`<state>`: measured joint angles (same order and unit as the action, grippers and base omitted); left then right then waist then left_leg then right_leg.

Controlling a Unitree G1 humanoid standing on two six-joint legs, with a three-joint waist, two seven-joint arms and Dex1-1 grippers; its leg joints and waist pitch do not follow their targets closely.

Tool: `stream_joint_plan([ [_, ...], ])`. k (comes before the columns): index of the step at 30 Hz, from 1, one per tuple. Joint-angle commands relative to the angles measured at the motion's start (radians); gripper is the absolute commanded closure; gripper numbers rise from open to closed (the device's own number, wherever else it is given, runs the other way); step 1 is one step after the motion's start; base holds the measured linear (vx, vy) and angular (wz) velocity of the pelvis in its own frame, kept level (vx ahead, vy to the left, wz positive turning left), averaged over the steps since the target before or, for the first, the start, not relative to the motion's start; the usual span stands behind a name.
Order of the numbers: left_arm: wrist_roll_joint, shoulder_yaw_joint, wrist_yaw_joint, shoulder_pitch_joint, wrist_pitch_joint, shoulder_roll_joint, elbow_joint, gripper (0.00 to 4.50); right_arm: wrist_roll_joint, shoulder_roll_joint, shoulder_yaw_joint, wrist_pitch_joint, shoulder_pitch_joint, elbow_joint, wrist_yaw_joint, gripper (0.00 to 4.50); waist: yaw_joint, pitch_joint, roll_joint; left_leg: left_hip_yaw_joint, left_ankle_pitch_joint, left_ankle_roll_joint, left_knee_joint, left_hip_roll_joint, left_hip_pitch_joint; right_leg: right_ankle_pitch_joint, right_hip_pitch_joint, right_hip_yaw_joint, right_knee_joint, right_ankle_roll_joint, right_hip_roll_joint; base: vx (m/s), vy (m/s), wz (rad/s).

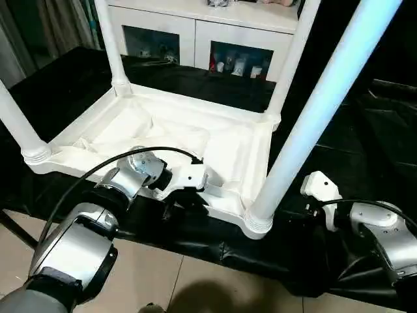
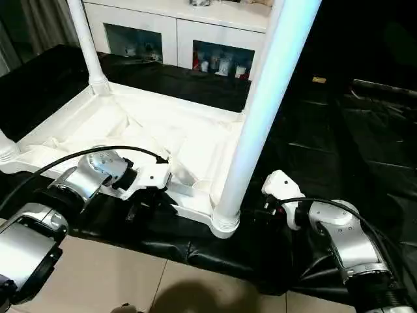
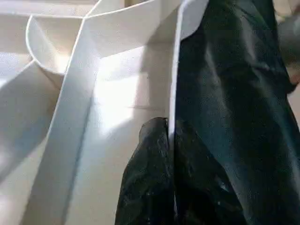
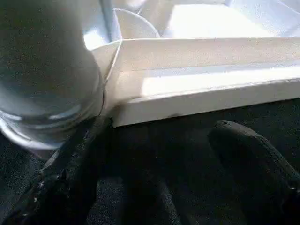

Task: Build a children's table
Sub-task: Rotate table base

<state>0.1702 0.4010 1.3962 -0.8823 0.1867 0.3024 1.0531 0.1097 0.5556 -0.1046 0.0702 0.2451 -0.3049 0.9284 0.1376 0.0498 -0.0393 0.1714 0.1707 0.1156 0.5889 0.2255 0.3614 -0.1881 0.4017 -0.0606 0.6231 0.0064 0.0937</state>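
The children's table (image 1: 195, 140) lay upside down, 4 legs up. The left gripper (image 3: 171, 154) pinched its near rim; the right gripper (image 4: 159, 187) stood released beside a corner leg (image 1: 313, 124).

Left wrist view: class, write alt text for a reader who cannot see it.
Two black fingers pinch the thin side wall of the upturned white plastic children's table, one finger on each side. The ribbed underside lies on one side, black table cover on the other.

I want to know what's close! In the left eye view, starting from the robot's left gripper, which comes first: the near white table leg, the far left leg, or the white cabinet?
1. Near white tube leg, to the left gripper's right.
2. Far left leg, behind it.
3. White glass-door cabinet, at the back.
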Motion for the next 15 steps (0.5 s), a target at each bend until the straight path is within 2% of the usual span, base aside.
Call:
stream_joint_plan([
  [1, -0.029, -0.046, -0.1, 0.042, -0.159, -0.024, 0.003, 4.42, 0.014, -0.005, 0.05, 0.028, 0.008, -0.031, -0.047, 0.66, -0.003, -0.058, -0.005, 0.008, 0.259, -0.051, -0.07, 0.001, -0.008, -0.18, -0.056, 0.032, -0.075, -0.248, 0.043, 0.0, 0.0, 0.0],
  [2, -0.037, -0.054, -0.114, 0.046, -0.187, -0.031, -0.004, 4.42, 0.018, -0.006, 0.056, 0.031, 0.008, -0.034, -0.051, 0.66, -0.004, -0.058, -0.01, 0.009, 0.266, -0.049, -0.071, 0.001, -0.008, -0.202, -0.056, 0.032, -0.078, -0.243, 0.043, 0.0, 0.0, 0.0],
  [3, -0.038, -0.057, -0.12, 0.047, -0.192, -0.033, -0.006, 4.42, 0.018, -0.006, 0.057, 0.032, 0.008, -0.035, -0.052, 0.66, -0.005, -0.057, -0.009, 0.008, 0.276, -0.049, -0.071, -0.001, -0.009, -0.243, -0.055, 0.032, -0.083, -0.228, 0.043, 0.0, 0.0, 0.0],
  [4, -0.049, -0.08, -0.183, 0.059, -0.25, -0.057, -0.028, 4.42, 0.02, -0.005, 0.064, 0.035, 0.008, -0.05, -0.059, 0.66, -0.01, -0.055, -0.017, 0.008, 0.278, -0.051, -0.071, -0.004, -0.004, -0.272, -0.057, 0.031, -0.086, -0.209, 0.04, 0.0, 0.0, 0.0],
  [7, -0.052, -0.094, -0.249, 0.07, -0.288, -0.081, -0.042, 4.42, 0.005, -0.002, 0.065, 0.028, 0.013, -0.079, -0.079, 0.66, -0.018, -0.055, -0.019, 0.006, 0.267, -0.058, -0.071, -0.009, 0.0, -0.377, -0.056, 0.029, -0.098, -0.16, 0.041, 0.0, 0.0, 0.0],
  [8, -0.056, -0.097, -0.255, 0.079, -0.288, -0.09, -0.053, 4.42, 0.0, 0.0, 0.066, 0.024, 0.018, -0.093, -0.085, 0.66, -0.022, -0.056, -0.019, 0.005, 0.26, -0.058, -0.071, -0.009, 0.003, -0.375, -0.058, 0.029, -0.097, -0.156, 0.041, 0.0, 0.0, 0.0],
  [9, -0.063, -0.097, -0.247, 0.091, -0.287, -0.099, -0.069, 4.42, -0.003, 0.002, 0.066, 0.017, 0.022, -0.106, -0.09, 0.66, -0.026, -0.055, -0.024, 0.006, 0.25, -0.063, -0.071, -0.009, 0.005, -0.376, -0.057, 0.028, -0.1, -0.151, 0.04, 0.0, 0.0, 0.0],
  [12, -0.049, -0.082, -0.239, 0.12, -0.276, -0.1, -0.109, 4.42, -0.012, 0.009, 0.068, 0.003, 0.032, -0.13, -0.098, 0.66, -0.031, -0.058, -0.022, 0.007, 0.236, -0.081, -0.068, -0.01, 0.003, -0.36, -0.053, 0.029, -0.099, -0.152, 0.038, 0.0, 0.0, 0.0],
  [14, -0.051, -0.07, -0.195, 0.148, -0.244, -0.092, -0.153, 4.42, -0.008, 0.013, 0.077, -0.011, 0.036, -0.142, -0.091, 0.66, -0.033, -0.059, -0.024, 0.008, 0.226, -0.09, -0.067, -0.009, 0.005, -0.337, -0.052, 0.029, -0.097, -0.158, 0.038, 0.0, 0.0, 0.0],
  [15, -0.057, -0.066, -0.169, 0.16, -0.231, -0.088, -0.175, 4.42, 0.0, 0.012, 0.083, -0.012, 0.036, -0.141, -0.082, 0.66, -0.034, -0.06, -0.022, 0.009, 0.221, -0.096, -0.068, -0.008, 0.004, -0.322, -0.051, 0.03, -0.095, -0.162, 0.037, 0.0, 0.0, 0.0],
])
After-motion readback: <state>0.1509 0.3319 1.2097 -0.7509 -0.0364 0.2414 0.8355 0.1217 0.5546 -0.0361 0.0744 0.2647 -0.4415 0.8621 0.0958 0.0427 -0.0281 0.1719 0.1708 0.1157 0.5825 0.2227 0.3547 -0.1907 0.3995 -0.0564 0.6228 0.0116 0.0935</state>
